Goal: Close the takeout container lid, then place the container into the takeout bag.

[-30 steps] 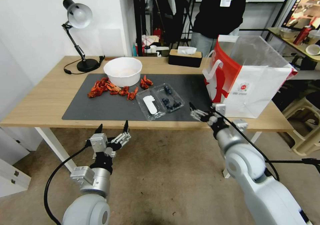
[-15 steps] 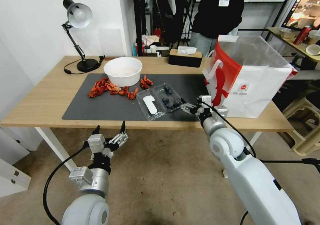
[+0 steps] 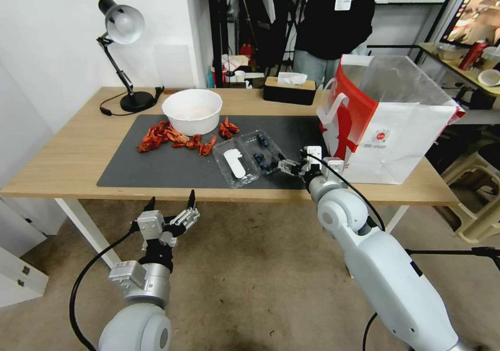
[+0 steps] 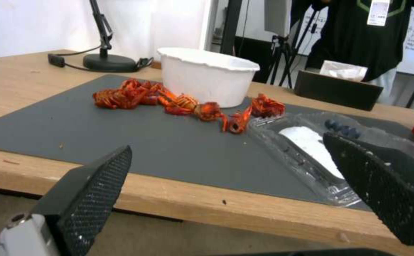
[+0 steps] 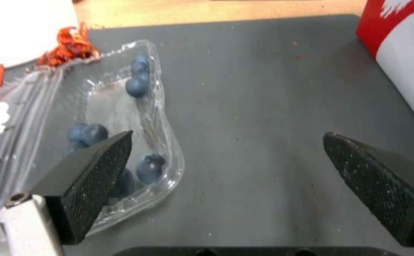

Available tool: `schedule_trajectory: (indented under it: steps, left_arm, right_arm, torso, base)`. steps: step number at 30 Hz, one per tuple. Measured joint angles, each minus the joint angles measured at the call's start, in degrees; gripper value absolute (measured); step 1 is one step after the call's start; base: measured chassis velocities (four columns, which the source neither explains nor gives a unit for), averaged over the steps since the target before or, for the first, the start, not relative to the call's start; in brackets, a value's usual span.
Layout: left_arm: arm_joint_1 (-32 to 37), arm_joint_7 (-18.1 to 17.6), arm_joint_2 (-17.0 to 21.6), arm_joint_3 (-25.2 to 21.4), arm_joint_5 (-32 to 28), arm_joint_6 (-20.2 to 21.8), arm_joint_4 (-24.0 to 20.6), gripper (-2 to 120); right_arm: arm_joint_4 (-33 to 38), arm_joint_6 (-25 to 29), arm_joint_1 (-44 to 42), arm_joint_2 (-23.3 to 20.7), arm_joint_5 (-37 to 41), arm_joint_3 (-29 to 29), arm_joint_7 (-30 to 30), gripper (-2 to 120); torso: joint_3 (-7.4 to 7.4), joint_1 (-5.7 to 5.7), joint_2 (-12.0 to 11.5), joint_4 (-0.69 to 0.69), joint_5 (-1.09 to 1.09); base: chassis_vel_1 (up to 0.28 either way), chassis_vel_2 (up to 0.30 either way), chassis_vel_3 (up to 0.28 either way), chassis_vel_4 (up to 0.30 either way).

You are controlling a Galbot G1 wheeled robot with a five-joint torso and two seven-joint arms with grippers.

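The takeout container [image 3: 264, 152] lies open on the dark mat, blueberries in its right half. Its lid [image 3: 235, 164], the clear half with the white label, lies flat to the left of the berries. My right gripper [image 3: 289, 165] is open just off the berry half's right front corner, low over the mat. In the right wrist view the right gripper [image 5: 228, 137] has one finger over the container [image 5: 121, 106] and the other over bare mat. The takeout bag [image 3: 388, 124] stands open at the table's right end. My left gripper [image 3: 172, 205] hangs open in front of the table, higher than its front edge, facing the lid [image 4: 311, 145].
A white bowl [image 3: 192, 111] sits at the mat's back with red crayfish shells [image 3: 172, 137] around it. A desk lamp [image 3: 122, 54] stands back left and a wooden tissue box [image 3: 289, 89] behind the mat. The bag's red side [image 5: 396, 42] is close to the right gripper.
My right gripper has moved left and forward over the mat, from the table's front edge up to the berry half. The left gripper has sunk slightly.
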Motion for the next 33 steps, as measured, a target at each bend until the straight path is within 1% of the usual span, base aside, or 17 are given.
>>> schedule_trajectory:
  steps: [17,24,33]
  left_arm:
    - [0.1,-0.2,0.0,0.1,0.0,-0.5,0.1,100]
    - [0.2,-0.2,-0.1,0.2,0.1,-0.8,0.2,100]
    - [0.1,-0.3,0.0,0.2,0.1,-0.9,0.2,100]
  right_arm:
    - [-0.3,-6.1,1.6,-0.1,0.9,0.0,1.5,100]
    - [-0.3,-7.6,1.8,-0.1,1.2,0.1,1.7,100]
    - [1.6,-9.3,0.6,-0.2,1.3,0.9,1.9,100]
  torso:
    - [0.00,0.00,0.0,0.00,0.00]
    - [0.00,-0.01,0.0,0.00,0.00]
    - [0.00,0.00,0.0,0.00,0.00]
  base:
    - [0.000,0.000,0.000,0.000]
    - [0.000,0.000,0.000,0.000]
    - [0.000,0.000,0.000,0.000]
